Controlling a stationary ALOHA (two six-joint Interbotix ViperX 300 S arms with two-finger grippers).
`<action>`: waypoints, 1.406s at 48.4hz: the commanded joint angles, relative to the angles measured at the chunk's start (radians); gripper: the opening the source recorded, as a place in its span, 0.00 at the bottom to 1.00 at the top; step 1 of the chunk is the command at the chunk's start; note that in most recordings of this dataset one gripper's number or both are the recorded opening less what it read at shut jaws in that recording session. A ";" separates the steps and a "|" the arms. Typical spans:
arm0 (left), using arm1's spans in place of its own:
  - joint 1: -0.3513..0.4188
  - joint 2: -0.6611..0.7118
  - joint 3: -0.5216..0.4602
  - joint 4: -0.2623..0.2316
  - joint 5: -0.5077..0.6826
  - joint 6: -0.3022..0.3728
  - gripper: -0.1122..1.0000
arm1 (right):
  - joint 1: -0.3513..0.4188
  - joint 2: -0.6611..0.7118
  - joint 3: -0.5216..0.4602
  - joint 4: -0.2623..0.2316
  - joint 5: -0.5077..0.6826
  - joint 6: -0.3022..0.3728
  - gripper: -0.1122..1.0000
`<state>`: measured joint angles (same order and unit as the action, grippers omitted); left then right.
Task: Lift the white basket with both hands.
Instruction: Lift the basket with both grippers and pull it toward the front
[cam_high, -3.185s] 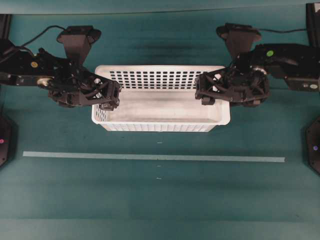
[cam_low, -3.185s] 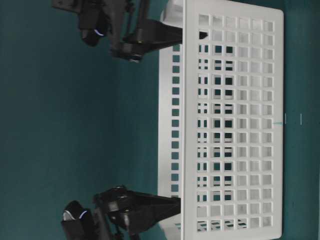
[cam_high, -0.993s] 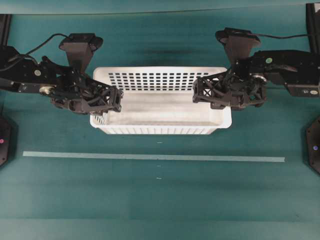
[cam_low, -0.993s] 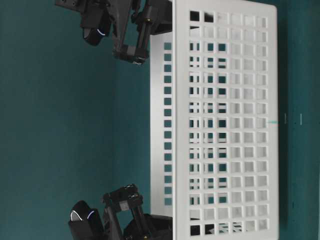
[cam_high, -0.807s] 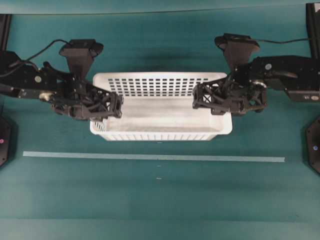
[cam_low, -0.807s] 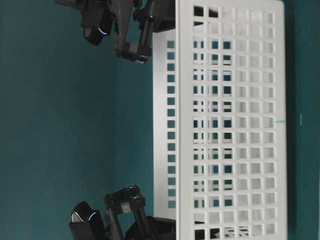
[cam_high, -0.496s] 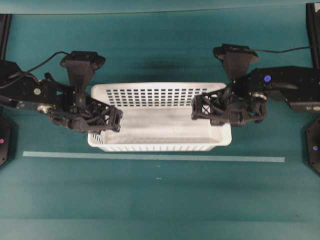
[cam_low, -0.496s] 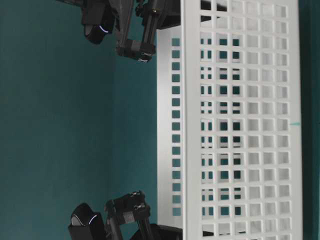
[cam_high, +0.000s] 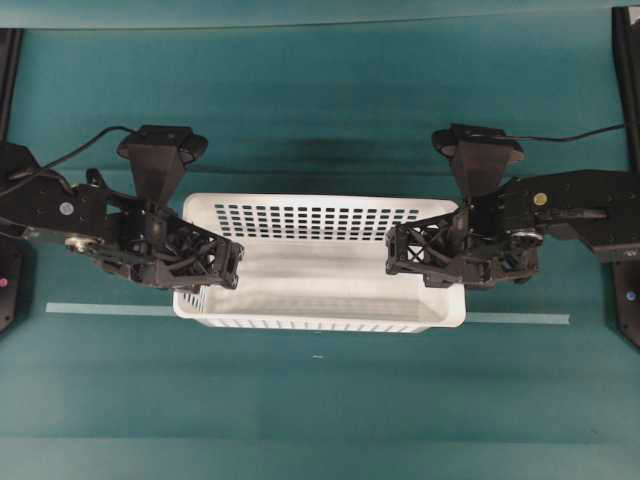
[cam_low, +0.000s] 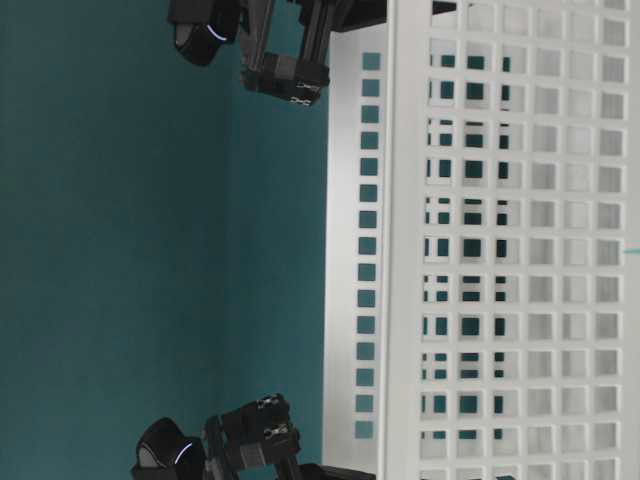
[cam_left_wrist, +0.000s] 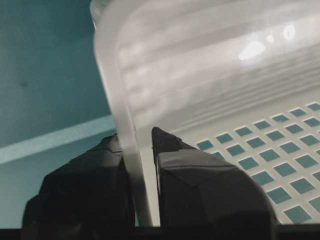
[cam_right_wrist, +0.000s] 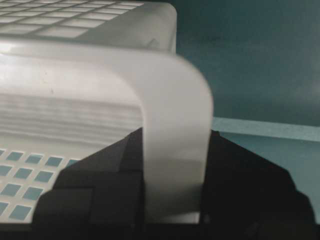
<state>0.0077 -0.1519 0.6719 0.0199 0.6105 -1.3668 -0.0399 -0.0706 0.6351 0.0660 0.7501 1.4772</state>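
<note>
The white basket (cam_high: 320, 280) rests between both arms on the teal table, its near edge over the tape strip. It fills the right of the table-level view (cam_low: 500, 250). My left gripper (cam_high: 222, 265) is shut on the basket's left end wall (cam_left_wrist: 127, 150), one finger inside and one outside. My right gripper (cam_high: 400, 252) is shut on the right end rim (cam_right_wrist: 175, 150), fingers either side of it. The basket is empty.
A thin pale tape strip (cam_high: 110, 309) runs across the table under the basket's near side and shows again at the right (cam_high: 520, 318). Black arm bases stand at the far left and right edges (cam_high: 628, 300).
Both grippers have moved the basket toward the near side of the table; it now overlaps the tape strip. In the table-level view it looms larger and closer. Both grippers were open and have shut on the basket.
</note>
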 joint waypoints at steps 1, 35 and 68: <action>-0.017 -0.012 -0.021 0.012 -0.020 0.006 0.13 | 0.028 0.002 -0.005 -0.009 -0.012 -0.003 0.24; -0.077 0.012 -0.040 0.012 -0.018 -0.061 0.13 | 0.083 0.025 0.008 -0.009 -0.026 0.028 0.24; -0.095 0.023 -0.046 0.012 -0.017 -0.069 0.13 | 0.107 0.044 0.011 -0.008 -0.043 0.054 0.24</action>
<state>-0.0782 -0.1227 0.6581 0.0215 0.6105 -1.4435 0.0506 -0.0445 0.6519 0.0644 0.7256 1.5447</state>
